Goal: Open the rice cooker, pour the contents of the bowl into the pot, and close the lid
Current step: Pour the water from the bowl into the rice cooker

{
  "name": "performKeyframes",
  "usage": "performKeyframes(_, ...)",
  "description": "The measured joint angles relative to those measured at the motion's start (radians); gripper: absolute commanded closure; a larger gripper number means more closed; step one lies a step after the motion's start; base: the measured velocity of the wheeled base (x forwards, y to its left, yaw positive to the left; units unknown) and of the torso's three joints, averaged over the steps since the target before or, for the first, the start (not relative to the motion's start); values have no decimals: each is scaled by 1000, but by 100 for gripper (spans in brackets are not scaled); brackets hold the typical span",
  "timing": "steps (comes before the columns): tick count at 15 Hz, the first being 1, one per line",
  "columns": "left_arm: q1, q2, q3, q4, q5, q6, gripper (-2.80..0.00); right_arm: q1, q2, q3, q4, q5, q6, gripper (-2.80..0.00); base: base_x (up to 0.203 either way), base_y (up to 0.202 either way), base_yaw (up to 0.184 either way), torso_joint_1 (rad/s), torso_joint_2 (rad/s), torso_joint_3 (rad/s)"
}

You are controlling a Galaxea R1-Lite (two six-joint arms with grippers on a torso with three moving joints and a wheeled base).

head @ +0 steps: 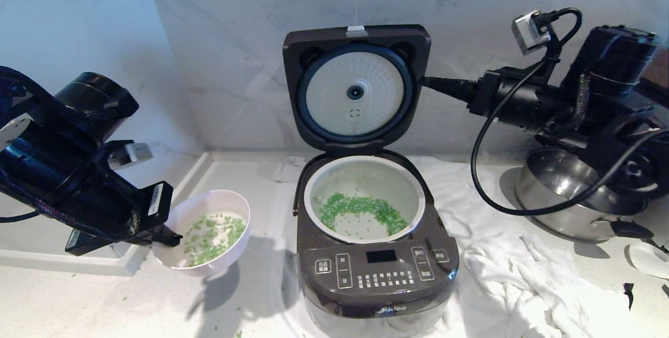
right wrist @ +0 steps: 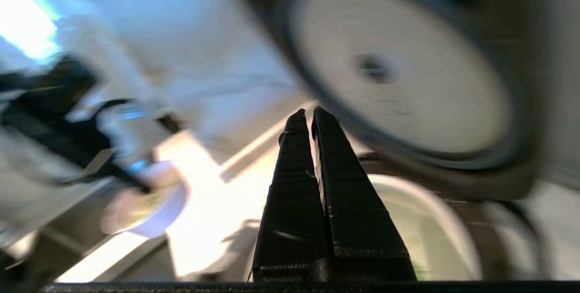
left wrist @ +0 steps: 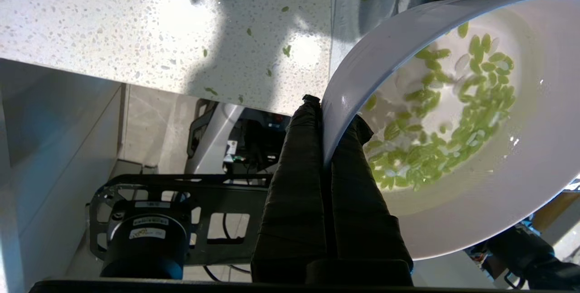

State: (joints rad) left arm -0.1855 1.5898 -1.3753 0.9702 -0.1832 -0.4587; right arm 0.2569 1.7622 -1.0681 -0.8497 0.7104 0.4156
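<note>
The rice cooker (head: 377, 270) stands in the middle with its lid (head: 357, 87) upright, white disc facing me. Its white pot (head: 364, 199) holds a spread of green contents (head: 363, 210). To the cooker's left, my left gripper (head: 172, 237) is shut on the bowl's rim, holding the pale bowl (head: 209, 231) tilted, raised off the counter; some green bits remain inside. In the left wrist view the fingers (left wrist: 299, 148) pinch the bowl (left wrist: 476, 184) wall. My right gripper (head: 426, 82) is shut and empty, its tips at the lid's right edge; in its wrist view the gripper (right wrist: 306, 112) points past the lid (right wrist: 398, 71).
A shiny steel pot (head: 575, 191) sits at the back right under my right arm. Crumpled white cloth (head: 528, 275) covers the counter right of the cooker. A white raised ledge (head: 62, 265) lies at the left. Loose green bits dot the counter (left wrist: 181, 35).
</note>
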Motion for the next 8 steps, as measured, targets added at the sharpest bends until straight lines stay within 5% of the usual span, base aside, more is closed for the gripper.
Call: performKeyframes(8, -1, -17, 8, -1, 11, 6, 0, 1, -522, 430, 14, -163, -8, 0, 0, 0, 0, 0, 0, 0)
